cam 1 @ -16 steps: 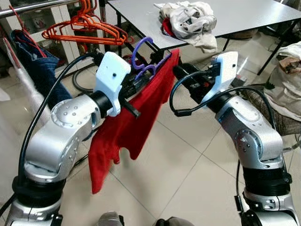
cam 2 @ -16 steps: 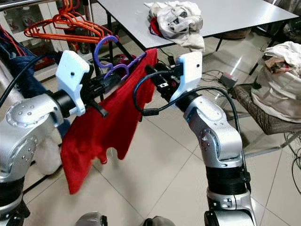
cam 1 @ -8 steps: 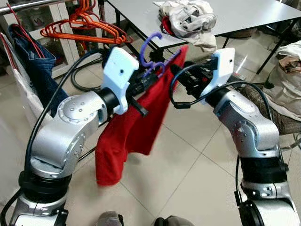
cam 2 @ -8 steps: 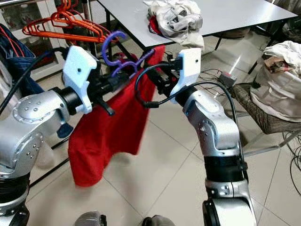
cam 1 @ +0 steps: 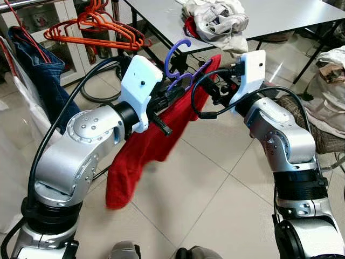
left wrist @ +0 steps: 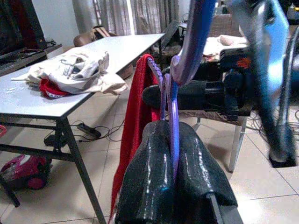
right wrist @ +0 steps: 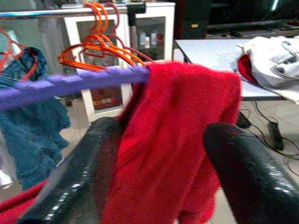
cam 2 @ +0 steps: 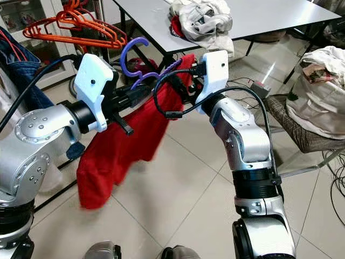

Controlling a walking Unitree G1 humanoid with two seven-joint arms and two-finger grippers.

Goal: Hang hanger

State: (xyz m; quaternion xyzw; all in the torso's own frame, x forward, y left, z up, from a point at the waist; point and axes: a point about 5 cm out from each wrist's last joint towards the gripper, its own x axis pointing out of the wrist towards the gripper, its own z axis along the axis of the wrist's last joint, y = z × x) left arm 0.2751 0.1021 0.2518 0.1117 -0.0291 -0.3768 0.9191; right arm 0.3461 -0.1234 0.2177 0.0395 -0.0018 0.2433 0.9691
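A purple hanger (cam 1: 175,54) carries a red garment (cam 1: 143,154) that droops toward the floor. My left gripper (cam 1: 168,98) is shut on the hanger's wire just below the hook; its two black fingers (left wrist: 149,163) pinch the purple wire (left wrist: 172,107). My right gripper (cam 1: 216,89) stands open at the hanger's other end, its fingers (right wrist: 243,163) on either side of the red cloth (right wrist: 173,154) draped over the purple bar (right wrist: 74,81). A metal rail (cam 1: 32,4) with orange hangers (cam 1: 99,29) lies ahead to the left.
Blue jeans (cam 1: 40,73) hang at the left beside the rail. A grey table (cam 1: 291,13) with a pile of clothes (cam 1: 218,19) stands ahead on the right. A chair with laundry (cam 1: 331,75) is at the far right. Cables trail over the tiled floor.
Both arms have moved slightly, at about the same height. The right gripper has closed in on the hanger's end, and the garment's loose lower part has swung left.
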